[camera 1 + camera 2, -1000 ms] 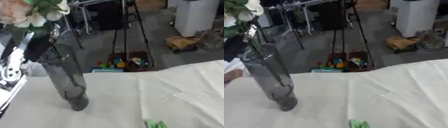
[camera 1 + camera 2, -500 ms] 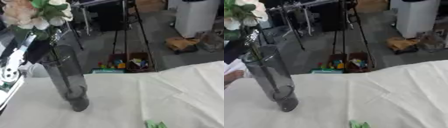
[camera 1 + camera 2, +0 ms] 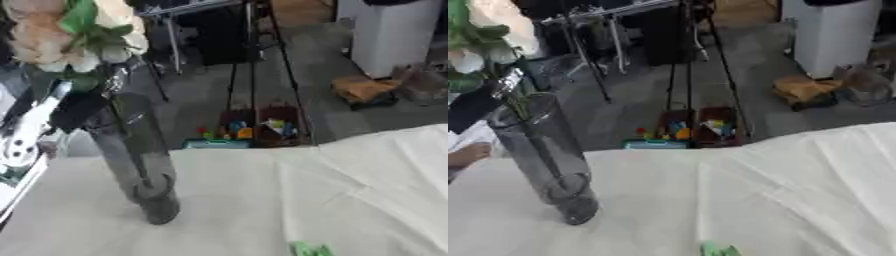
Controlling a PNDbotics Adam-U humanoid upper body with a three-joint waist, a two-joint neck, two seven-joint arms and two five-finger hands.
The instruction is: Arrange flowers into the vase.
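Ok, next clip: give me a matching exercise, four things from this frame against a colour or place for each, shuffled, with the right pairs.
Things:
1. vase
2. flowers
3. tablecloth
4. green scrap

Descriptions:
A. at the near edge of the table
B. white, creased, covering the table
C. smoky grey glass, tall, standing at the table's left
D. pale blooms with green leaves, above the vase's mouth

Pairs: 1-C, 2-D, 3-B, 4-A

A grey floor (image 3: 201, 95) lay beyond the white-clothed table (image 3: 350, 200); behind it stood a black tripod (image 3: 254, 60) and a white cabinet (image 3: 389, 35).
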